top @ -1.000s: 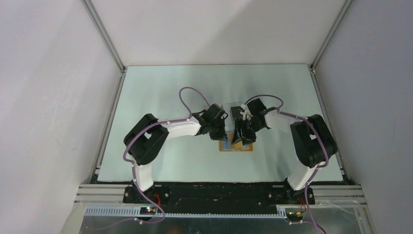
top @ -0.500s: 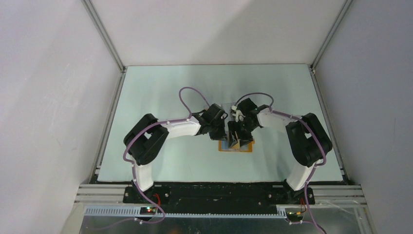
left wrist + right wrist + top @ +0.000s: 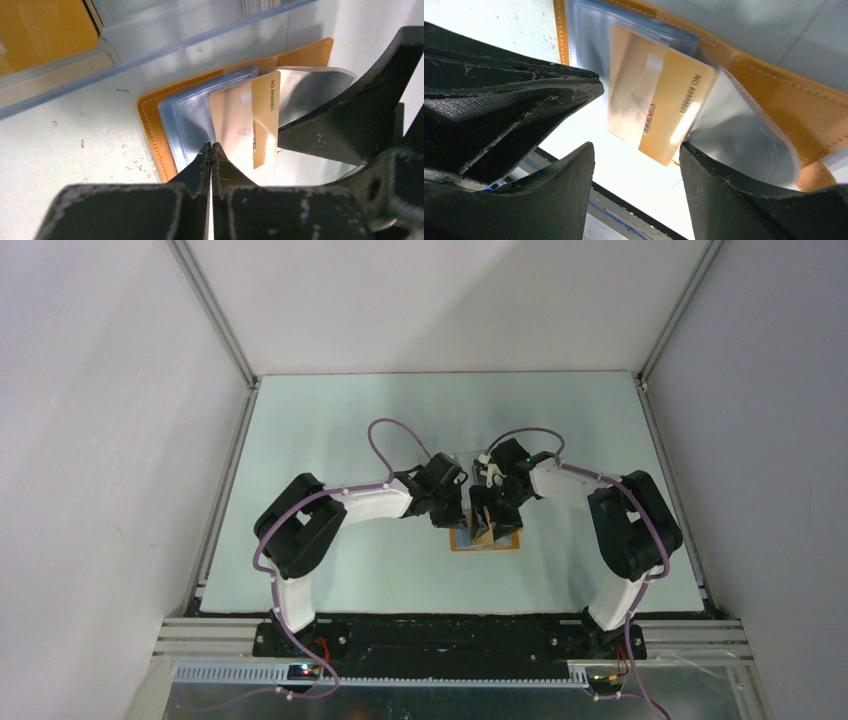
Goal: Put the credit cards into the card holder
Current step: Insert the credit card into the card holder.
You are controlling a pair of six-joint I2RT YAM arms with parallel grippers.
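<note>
Lying open on the pale worktop (image 3: 330,440), the card holder (image 3: 508,542) has its orange cover spread flat and its clear sleeves (image 3: 190,120) fanned up from the spine. In the overhead view both pincers meet right over it, the left pincer (image 3: 448,512) at the holder's left edge and the right pincer (image 3: 488,522) above its middle.

A gold card (image 3: 265,120) sits tilted and partway inside one of the holder's sleeves. A printed number beginning "NO" runs along its exposed end. Part of the card shows through the plastic, and the rest juts out past the sleeve's mouth.

The left pincer is closed tight, with no gap between its fingertips. The tips rest at the near edge of the holder's sleeves, just beside the covered end of the card. Whether a sheet of plastic is nipped between them cannot be told.

The right pincer stands wide. Seen from its own wrist, the jutting end of the card lies at the gap between its fingers. One fingertip (image 3: 689,155) is at the card's lower corner, against a bent-back sleeve of the holder. The other finger is apart from the card, with bare worktop showing between them, so the card is not clamped.

Beyond the card holder's far edge, near it, a clear plastic case (image 3: 175,45) with an orange centre lies on the worktop.
</note>
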